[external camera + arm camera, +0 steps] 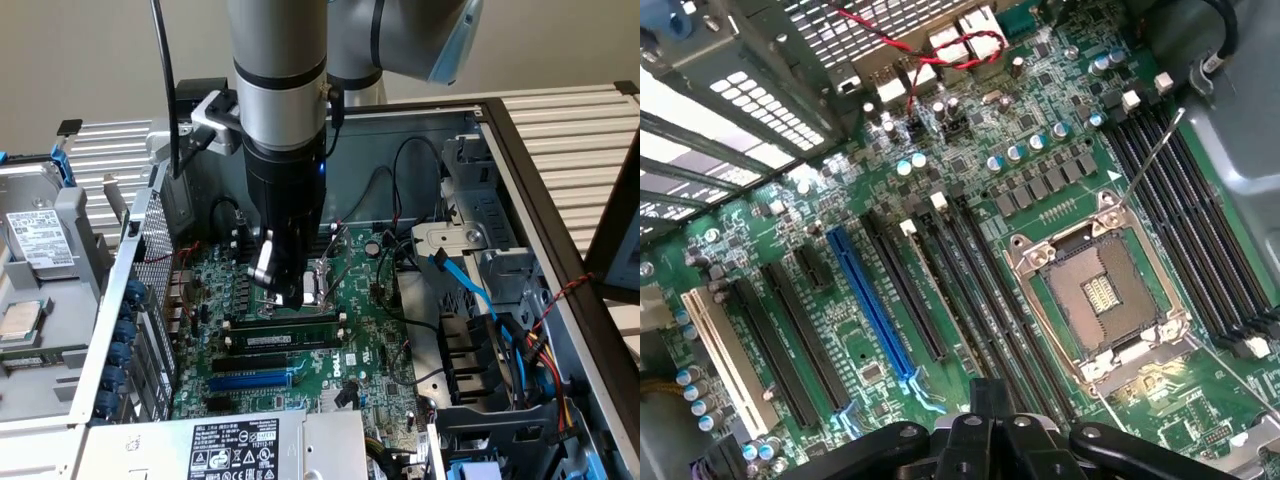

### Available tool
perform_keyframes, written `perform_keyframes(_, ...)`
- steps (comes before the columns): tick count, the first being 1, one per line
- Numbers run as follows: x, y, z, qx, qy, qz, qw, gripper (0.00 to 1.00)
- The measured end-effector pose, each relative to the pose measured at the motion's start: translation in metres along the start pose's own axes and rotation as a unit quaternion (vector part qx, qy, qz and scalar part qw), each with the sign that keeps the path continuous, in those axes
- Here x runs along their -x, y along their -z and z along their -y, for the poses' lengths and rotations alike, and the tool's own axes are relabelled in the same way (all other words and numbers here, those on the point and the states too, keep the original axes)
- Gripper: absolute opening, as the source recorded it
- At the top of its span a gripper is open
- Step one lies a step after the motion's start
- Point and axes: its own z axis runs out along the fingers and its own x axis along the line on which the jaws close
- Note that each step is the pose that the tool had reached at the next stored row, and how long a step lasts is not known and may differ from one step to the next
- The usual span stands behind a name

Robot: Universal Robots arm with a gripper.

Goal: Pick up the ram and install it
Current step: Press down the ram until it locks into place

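The ram (280, 340) is a green stick with a white label. It stands in one of the long black slots on the motherboard (375, 340), two rows from the blue slot (250, 380). In the wrist view the ram (940, 300) appears edge-on as a thin strip between white end clips. My gripper (285, 295) hangs just above the slot row beside the ram, close to the processor socket (318, 285). It is shut and nothing is visible in it. Its black tip (985, 398) points down over the slots.
The motherboard lies inside an open computer case (520, 170). Blue and black cables (480, 300) run on the exterior view's right. A drive cage (40, 250) sits on its left, and the power supply (240, 445) at the front. The socket lever (1150, 160) slants up.
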Motion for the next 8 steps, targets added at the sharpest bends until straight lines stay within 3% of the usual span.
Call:
perform_keyframes(4,0.0000,-0.0004,0.0000,-0.0004,-0.035,0.0008,0.9994,0.10)
perform_keyframes(8,0.0000,-0.0008,0.0000,-0.0008,-0.070,0.0016,0.9975,0.10)
